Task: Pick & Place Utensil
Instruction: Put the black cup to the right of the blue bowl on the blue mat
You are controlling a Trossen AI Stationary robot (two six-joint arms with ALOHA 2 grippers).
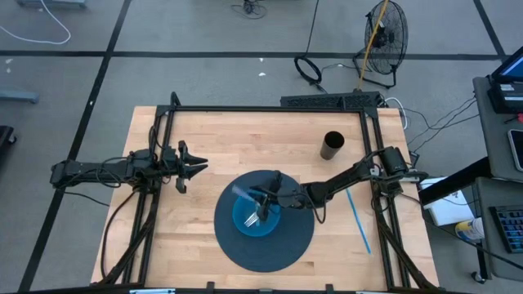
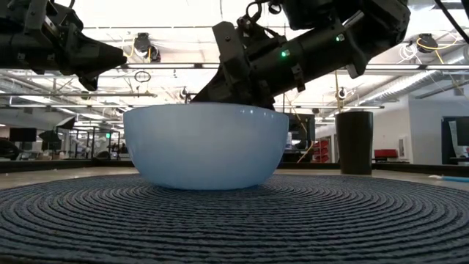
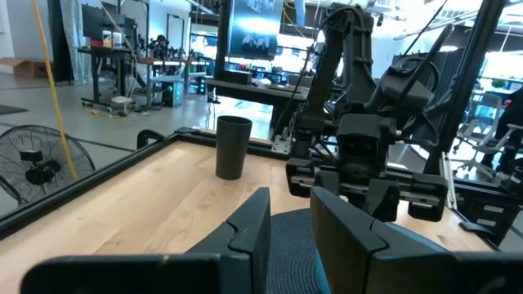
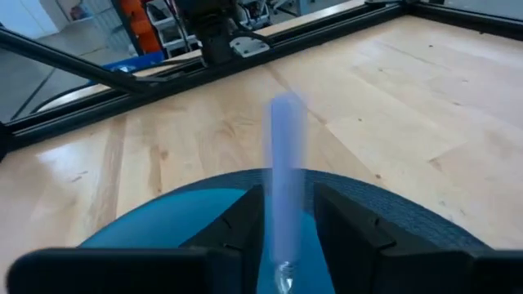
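Note:
A fork with a pale blue handle (image 1: 239, 194) sits in the blue bowl (image 1: 266, 224), its metal head (image 1: 252, 219) down in the bowl and its handle slanting up toward the far left. The bowl (image 2: 205, 147) rests on a round dark woven mat (image 1: 270, 249). My right gripper (image 1: 263, 198) reaches in over the bowl from the table's right. In the right wrist view the blurred handle (image 4: 286, 163) stands between the open fingers of that gripper (image 4: 286, 196), with a thin strip of bowl showing on each side. My left gripper (image 1: 196, 167) hovers open left of the mat. My right gripper has the fork's handle (image 4: 286, 212) between its two fingers, near the metal head, coming in slanting from the table's right and above. A thin gap shows on each side of the handle, and I cannot tell whether either finger touches it.
A black cup (image 1: 333, 145) stands upright on the bare wood toward the far right. A thin blue stick-like utensil (image 1: 358, 216) lies on the wood right of the mat. Black frame rails (image 1: 270, 108) border the table. Bare wood lies between the mat and the cup.

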